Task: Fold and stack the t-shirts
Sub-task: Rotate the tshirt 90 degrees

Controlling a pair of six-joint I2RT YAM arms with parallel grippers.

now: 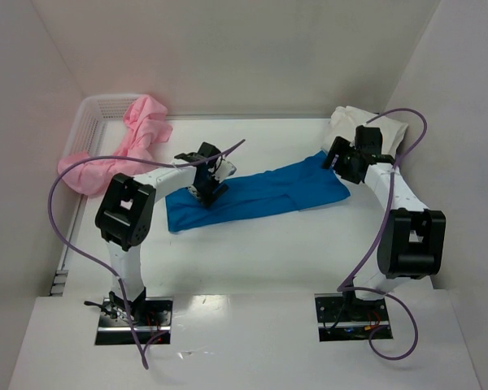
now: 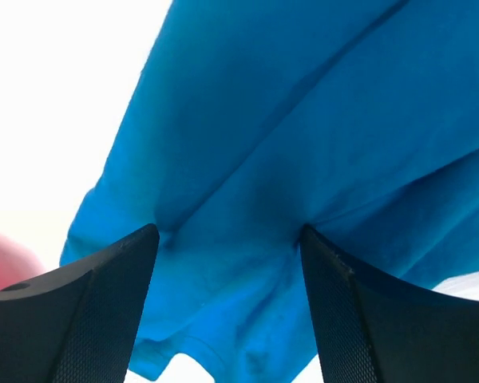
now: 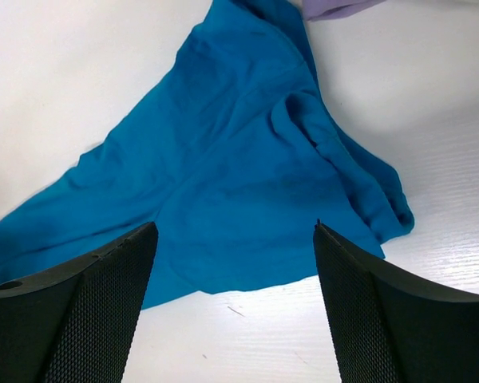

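Blue t-shirt (image 1: 256, 195): lies flat but rumpled in a long strip across the middle of the table (image 1: 252, 260), its left end lower in the top view and its right end angled up toward the far right.

Left arm: rises from its base, bends at the elbow and reaches right. The left gripper (image 1: 211, 185) points down on the shirt's left part. In the wrist view its jaws stand spread, tips at the cloth, where a crease runs up from each. No fabric is pinched between them.

Right arm: elbow is held high near the right wall (image 1: 464, 122), forearm running up and left. The right gripper (image 1: 339, 160) hangs over the shirt's right end. Its jaws are spread wide, with the cloth lying slack on the table below them and nothing gripped.

Pink t-shirt (image 1: 126, 150): bunched in a heap, draped over the rim of the white basket (image 1: 98, 107) at the far left, apart from the blue one.

Cream-white t-shirt (image 1: 366, 122): sits in the far right corner, just behind the right gripper.

Clearances: a bare band of table lies between the blue shirt and the arm bases, and a narrower one behind it up to the back wall. The shirt's hem at the right shows a curled, doubled edge. A purple cable (image 1: 65, 236) loops out on the left side.
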